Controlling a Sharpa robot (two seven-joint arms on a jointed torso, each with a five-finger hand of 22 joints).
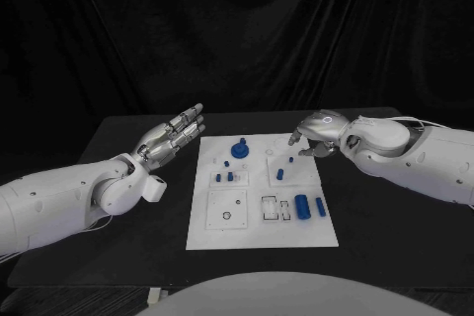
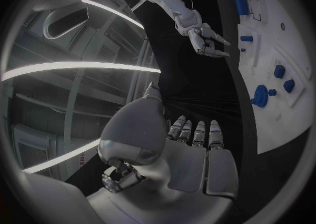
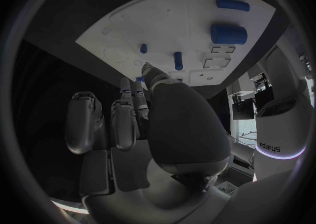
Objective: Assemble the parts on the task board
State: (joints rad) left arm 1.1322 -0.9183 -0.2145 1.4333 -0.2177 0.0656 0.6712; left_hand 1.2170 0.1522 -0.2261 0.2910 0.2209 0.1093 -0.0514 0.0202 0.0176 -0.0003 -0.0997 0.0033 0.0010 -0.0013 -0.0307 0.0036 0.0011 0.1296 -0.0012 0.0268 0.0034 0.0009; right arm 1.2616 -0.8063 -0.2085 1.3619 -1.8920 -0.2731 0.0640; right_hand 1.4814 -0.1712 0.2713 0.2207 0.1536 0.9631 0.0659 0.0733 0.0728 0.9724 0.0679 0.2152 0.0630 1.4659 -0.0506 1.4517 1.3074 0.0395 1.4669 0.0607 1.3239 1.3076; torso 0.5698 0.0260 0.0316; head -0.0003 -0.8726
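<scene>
The white task board (image 1: 259, 223) lies in the middle of the head view, between the two hands. The left hand (image 1: 174, 136), upper left of it, is flat with fingers spread, holding nothing. The right hand (image 1: 318, 132) hovers at the board's upper right corner, fingers loosely curled and empty, above the blue parts (image 1: 240, 150).

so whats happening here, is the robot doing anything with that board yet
Not yet. The white task board lies mid-table with its blue parts on it, including a round knobbed piece at the far end and two cylinders near the right edge. The left hand hovers open beside the board's far left corner; the right hand hangs over the far right corner. Neither holds anything.
</scene>
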